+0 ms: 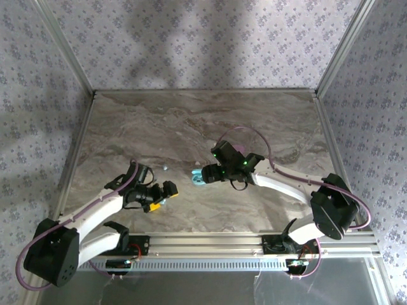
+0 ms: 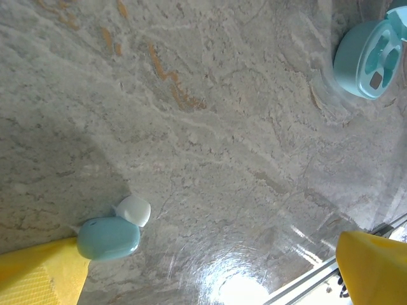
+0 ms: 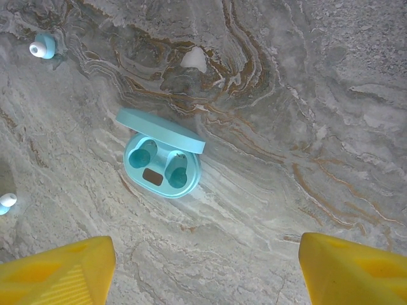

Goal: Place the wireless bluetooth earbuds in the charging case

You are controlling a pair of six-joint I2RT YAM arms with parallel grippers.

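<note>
Here: open blue charging case (image 3: pixel 163 168), dark patch (image 3: pixel 152 176) between two wells (image 3: pixel 142 155).

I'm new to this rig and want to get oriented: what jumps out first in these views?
The open light blue charging case stands out on the marble table, lid up and both wells empty, in front of the open right gripper. Next, a light blue earbud with a white tip lies close beside one yellow finger of the open left gripper.

charging case (image 3: pixel 162 166) standing free, bare tabletop (image 3: pixel 305 114) around
</note>
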